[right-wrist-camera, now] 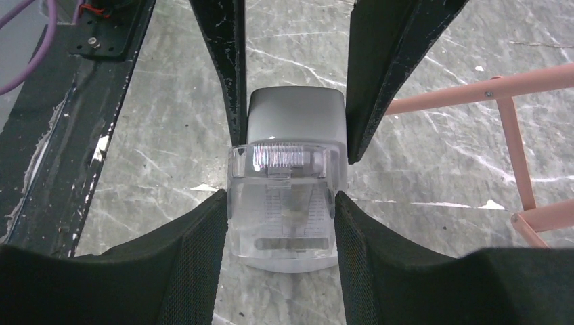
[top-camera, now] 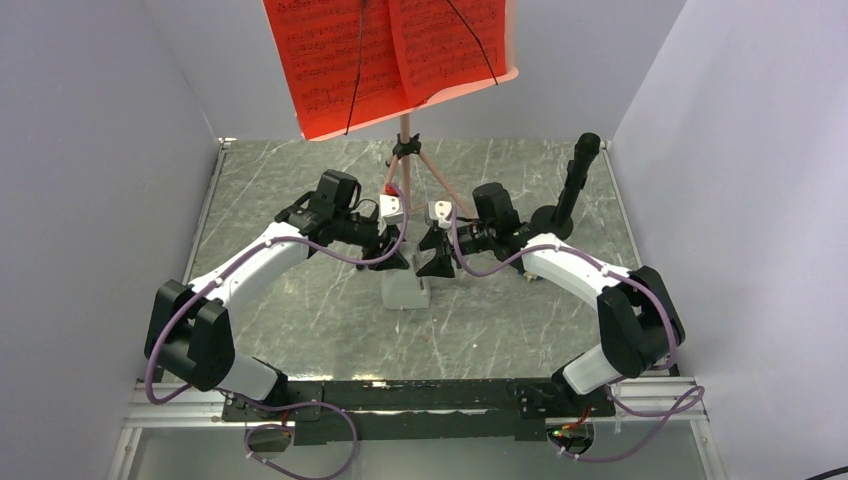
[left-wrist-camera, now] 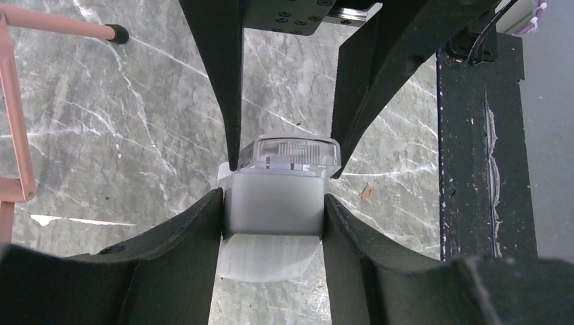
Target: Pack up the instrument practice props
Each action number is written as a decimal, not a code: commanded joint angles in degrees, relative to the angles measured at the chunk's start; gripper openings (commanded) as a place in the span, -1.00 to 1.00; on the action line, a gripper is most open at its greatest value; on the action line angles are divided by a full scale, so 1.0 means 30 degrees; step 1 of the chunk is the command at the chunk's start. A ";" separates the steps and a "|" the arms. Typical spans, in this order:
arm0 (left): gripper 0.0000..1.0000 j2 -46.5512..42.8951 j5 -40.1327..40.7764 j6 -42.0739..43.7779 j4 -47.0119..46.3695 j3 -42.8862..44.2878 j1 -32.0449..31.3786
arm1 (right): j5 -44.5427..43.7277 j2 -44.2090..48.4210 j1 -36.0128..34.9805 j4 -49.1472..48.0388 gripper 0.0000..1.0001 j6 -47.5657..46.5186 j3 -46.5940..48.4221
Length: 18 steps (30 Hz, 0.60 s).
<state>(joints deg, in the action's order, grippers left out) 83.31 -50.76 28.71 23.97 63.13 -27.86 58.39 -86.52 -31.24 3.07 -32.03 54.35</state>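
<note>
The small white wedge-shaped metronome (top-camera: pixel 405 291) stands on the marble table between both grippers. My left gripper (top-camera: pixel 393 258) is shut on its grey-white body (left-wrist-camera: pixel 271 250) from the left. My right gripper (top-camera: pixel 437 263) is shut on its clear front cover (right-wrist-camera: pixel 283 223) from the right. In the left wrist view my gripper (left-wrist-camera: pixel 274 203) presses both sides of the body. In the right wrist view my gripper (right-wrist-camera: pixel 281 200) presses both sides of the cover. The pink music stand (top-camera: pixel 405 135) stands behind. Red sheet-music pages (top-camera: pixel 385 55) hide its desk.
The stand's pink tripod legs (top-camera: pixel 442 192) spread just behind the grippers; they also show in the left wrist view (left-wrist-camera: pixel 17 128) and in the right wrist view (right-wrist-camera: pixel 516 145). A black upright post on a round base (top-camera: pixel 572 190) stands at the back right. Grey walls enclose the table.
</note>
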 commanded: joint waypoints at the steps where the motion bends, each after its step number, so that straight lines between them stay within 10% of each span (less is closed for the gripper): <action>1: -0.99 0.0943 0.1308 0.0009 0.0166 0.0092 -0.0088 | -0.1273 -0.0202 -0.0439 0.0551 -1.00 0.1479 -0.0718; 18: -0.99 0.0942 0.1240 0.1156 0.0720 0.0038 -0.0089 | -0.0932 0.0319 0.0132 -0.1133 -1.00 0.0210 -0.1333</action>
<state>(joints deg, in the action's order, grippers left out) 83.55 -50.72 29.76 24.60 63.44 -27.77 55.51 -86.24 -31.03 -1.76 -27.09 52.60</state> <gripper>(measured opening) 0.548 0.559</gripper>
